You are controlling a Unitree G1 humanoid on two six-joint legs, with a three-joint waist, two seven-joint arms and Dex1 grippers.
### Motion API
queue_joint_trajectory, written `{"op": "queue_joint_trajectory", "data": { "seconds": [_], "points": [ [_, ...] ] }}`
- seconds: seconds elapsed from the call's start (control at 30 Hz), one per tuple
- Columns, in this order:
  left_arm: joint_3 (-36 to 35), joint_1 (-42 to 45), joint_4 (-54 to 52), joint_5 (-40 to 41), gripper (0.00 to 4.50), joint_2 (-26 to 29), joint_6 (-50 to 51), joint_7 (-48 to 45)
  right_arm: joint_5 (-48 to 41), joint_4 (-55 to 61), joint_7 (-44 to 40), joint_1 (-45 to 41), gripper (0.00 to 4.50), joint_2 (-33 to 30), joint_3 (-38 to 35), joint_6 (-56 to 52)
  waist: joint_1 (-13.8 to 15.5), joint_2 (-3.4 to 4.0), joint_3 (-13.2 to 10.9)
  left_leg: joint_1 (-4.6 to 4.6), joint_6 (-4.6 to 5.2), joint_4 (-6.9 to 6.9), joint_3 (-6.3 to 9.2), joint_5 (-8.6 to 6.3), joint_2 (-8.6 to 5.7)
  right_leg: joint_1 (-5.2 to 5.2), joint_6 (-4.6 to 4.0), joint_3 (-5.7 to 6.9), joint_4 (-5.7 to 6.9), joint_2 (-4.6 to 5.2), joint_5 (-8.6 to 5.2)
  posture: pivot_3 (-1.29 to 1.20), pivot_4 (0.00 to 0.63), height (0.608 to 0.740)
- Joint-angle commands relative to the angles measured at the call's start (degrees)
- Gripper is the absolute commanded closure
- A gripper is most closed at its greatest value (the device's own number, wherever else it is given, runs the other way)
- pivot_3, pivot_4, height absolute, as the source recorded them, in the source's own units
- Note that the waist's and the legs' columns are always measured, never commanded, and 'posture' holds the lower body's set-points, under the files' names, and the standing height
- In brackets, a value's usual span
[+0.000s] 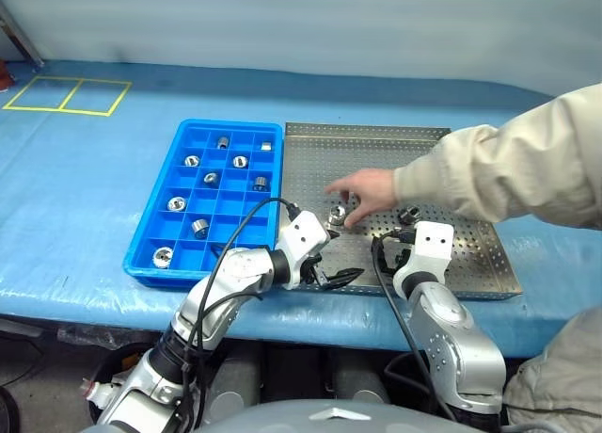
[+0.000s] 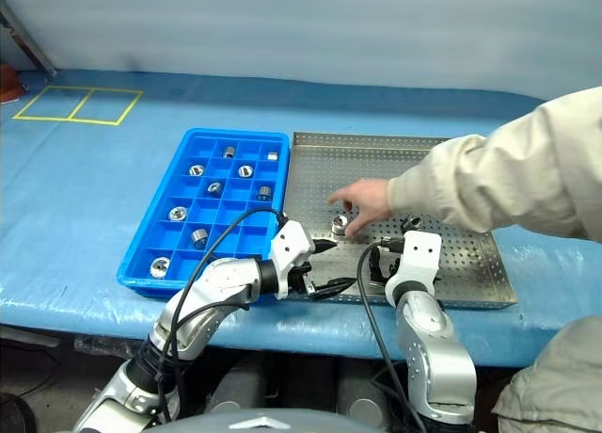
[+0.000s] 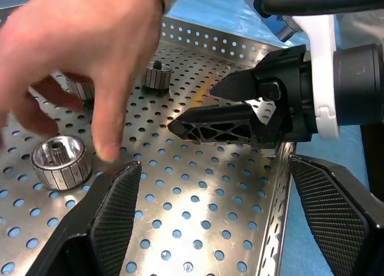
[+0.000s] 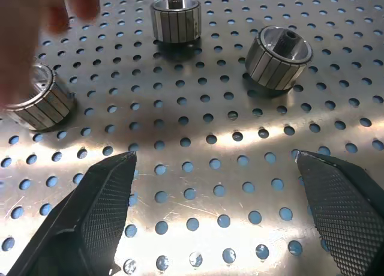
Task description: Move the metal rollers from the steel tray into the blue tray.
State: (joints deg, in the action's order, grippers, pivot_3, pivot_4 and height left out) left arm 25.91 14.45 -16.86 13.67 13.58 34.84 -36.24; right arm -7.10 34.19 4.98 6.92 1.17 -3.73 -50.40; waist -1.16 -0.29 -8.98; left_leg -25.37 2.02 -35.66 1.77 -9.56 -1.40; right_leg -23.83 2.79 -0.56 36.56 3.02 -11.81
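The steel tray (image 1: 376, 151) lies on the right and the blue tray (image 1: 150, 221) adjoins its left side. Several metal rollers (image 1: 211, 178) sit in the blue tray's compartments. Three metal rollers (image 4: 279, 57) stand on the steel tray's perforated floor. A person's hand (image 1: 367, 190) reaches over the steel tray and touches one roller (image 1: 337, 215). My left gripper (image 3: 213, 168) hangs open and empty over the steel tray's near left corner, pointing right. My right gripper (image 4: 216, 159) is open and empty just above the tray floor, a little short of the rollers.
The person's beige sleeve (image 1: 499, 169) crosses the steel tray from the right. Both trays rest on a blue-covered table (image 1: 75, 207). Yellow tape squares (image 1: 66, 94) mark its far left. My two grippers stand close together near the table's front edge.
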Motion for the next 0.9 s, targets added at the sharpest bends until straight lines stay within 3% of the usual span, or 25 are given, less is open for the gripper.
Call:
{"op": "queue_joint_trajectory", "data": {
  "seconds": [0.03, 0.43, 0.9],
  "points": [
    [-0.1, -0.2, -3.3, 0.5, 0.23, -0.7, -0.5, 0.5, 0.0, 1.2, -0.3, -1.4, 0.0, -0.1, 0.7, 0.7, 0.0, 0.0, 0.0, 0.0, 0.0, 0.0, 0.0, 0.0, 0.0, 0.0, 0.0, 0.0, 0.0, 0.0, 0.0, 0.01, 0.15, 0.74],
    [-5.4, -2.4, -3.8, -3.4, 0.23, -4.2, -9.2, 10.6, 1.9, -5.5, 0.3, -12.5, 0.0, 0.2, 4.5, 3.5, 0.8, -0.01, 0.0, -0.02, 0.1, 0.02, 0.01, 0.06, -0.01, -0.02, -0.01, 0.01, 0.01, -0.06, 0.0, 0.08, 0.15, 0.74],
    [-7.4, -7.9, -5.4, -0.1, 0.23, -3.6, -12.2, 8.7, 2.9, -22.0, -2.4, -19.9, 0.0, 0.6, 6.1, 10.6, 3.1, 0.0, 0.0, -0.01, 0.16, 0.03, 0.01, 0.1, -0.01, -0.02, -0.02, 0.0, 0.0, -0.33, 0.0, 0.16, 0.15, 0.74]
  ]
}}
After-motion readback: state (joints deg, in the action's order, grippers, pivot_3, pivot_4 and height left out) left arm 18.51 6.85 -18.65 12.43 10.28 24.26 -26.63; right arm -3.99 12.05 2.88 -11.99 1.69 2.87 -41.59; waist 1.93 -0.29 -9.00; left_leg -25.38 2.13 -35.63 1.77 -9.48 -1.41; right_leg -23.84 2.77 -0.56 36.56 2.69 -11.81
